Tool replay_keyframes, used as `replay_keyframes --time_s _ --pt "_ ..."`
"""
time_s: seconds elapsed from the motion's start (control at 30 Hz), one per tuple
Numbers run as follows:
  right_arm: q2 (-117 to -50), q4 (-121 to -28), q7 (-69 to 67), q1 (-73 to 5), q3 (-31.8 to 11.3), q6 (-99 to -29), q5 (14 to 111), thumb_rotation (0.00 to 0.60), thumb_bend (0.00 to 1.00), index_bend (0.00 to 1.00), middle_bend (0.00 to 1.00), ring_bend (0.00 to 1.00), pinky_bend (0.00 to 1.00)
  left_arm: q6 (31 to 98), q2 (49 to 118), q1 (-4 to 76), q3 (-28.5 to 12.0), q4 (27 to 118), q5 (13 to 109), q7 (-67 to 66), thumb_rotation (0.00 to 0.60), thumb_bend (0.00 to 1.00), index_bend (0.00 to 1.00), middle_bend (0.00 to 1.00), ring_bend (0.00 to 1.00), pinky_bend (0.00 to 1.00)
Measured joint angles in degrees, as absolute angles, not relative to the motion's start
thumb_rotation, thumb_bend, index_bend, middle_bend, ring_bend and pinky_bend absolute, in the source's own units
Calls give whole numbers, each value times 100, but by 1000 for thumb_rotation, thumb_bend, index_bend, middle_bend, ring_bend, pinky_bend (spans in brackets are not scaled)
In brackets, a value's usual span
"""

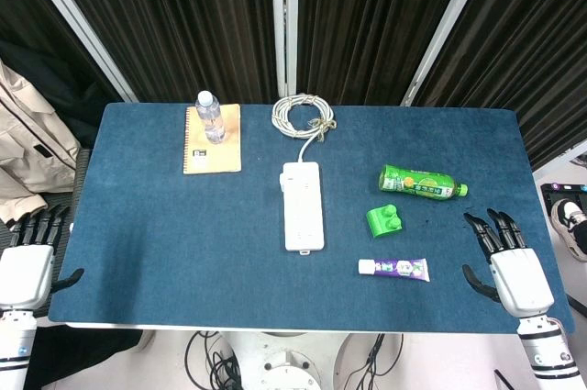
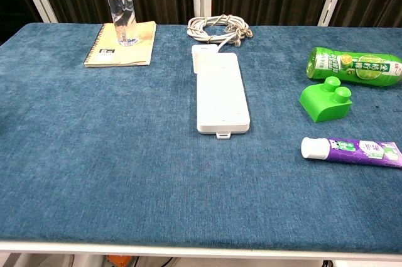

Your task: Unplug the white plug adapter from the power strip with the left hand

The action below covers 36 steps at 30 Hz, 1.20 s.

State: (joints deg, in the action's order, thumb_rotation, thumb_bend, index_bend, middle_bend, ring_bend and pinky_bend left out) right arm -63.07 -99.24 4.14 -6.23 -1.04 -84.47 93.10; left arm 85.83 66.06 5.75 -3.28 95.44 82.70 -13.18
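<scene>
The white power strip [image 1: 304, 211] [image 2: 221, 94] lies lengthwise in the middle of the blue table. The white plug adapter [image 1: 288, 180] [image 2: 204, 56] sits as a small raised block at the strip's far left corner. The strip's white cable [image 1: 304, 117] [image 2: 220, 27] is coiled just behind it. In the head view my left hand [image 1: 32, 254] hangs beside the table's near left corner, far from the strip, fingers spread and holding nothing. My right hand [image 1: 506, 260] rests over the near right corner, also spread and holding nothing. The chest view shows neither hand.
A water bottle [image 1: 210, 117] [image 2: 120, 4] stands on a tan notebook [image 1: 213, 153] [image 2: 123, 50] at the back left. Right of the strip lie a green drink bottle [image 1: 420, 183] [image 2: 355, 66], a green block [image 1: 388, 219] [image 2: 325, 100] and a toothpaste tube [image 1: 393, 268] [image 2: 353, 151].
</scene>
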Motion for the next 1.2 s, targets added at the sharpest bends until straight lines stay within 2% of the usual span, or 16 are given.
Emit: replay_keyframes --time_s 0.37,0.5,0.63,0.7,0.87,1.03,1.2 --pt "-6276 -10052 411 -755 -75 -8216 9361 600 266 45 142 0 32 8524 6647 666 -365 9456 8367 -1234 600 118 42 58 0 0" --pt "-6267 -10067 0 -979 -30 -7858 9499 600 266 45 127 0 21 8325 6661 897 -455 9443 8457 -1180 600 117 58 66 0 0" --pt "-6354 -10084 53 -1416 -66 -7159 9511 600 266 28 42 0 0 7907 6652 1327 -587 9450 8607 -1024 600 117 120 124 0 39" --pt "-6426 -10088 124 -1676 -105 -6719 9470 600 266 7 37 0 0 7619 6675 1645 -690 9435 8697 -872 600 117 160 163 0 78" --pt "-6858 -9943 132 -2626 -326 -5295 9170 600 265 0 5 0 0 6776 6871 2548 -948 9276 8872 -472 600 119 182 168 3 118" --pt "-7656 -9493 91 -3585 -637 -4250 8626 600 266 0 0 0 0 5745 7445 3667 -1176 8702 8995 -84 600 125 206 172 12 102" --pt "-8285 -8960 -1 -4130 -838 -3820 8328 600 274 0 0 0 0 4952 8205 4665 -1403 7717 8971 308 600 135 210 172 12 106"
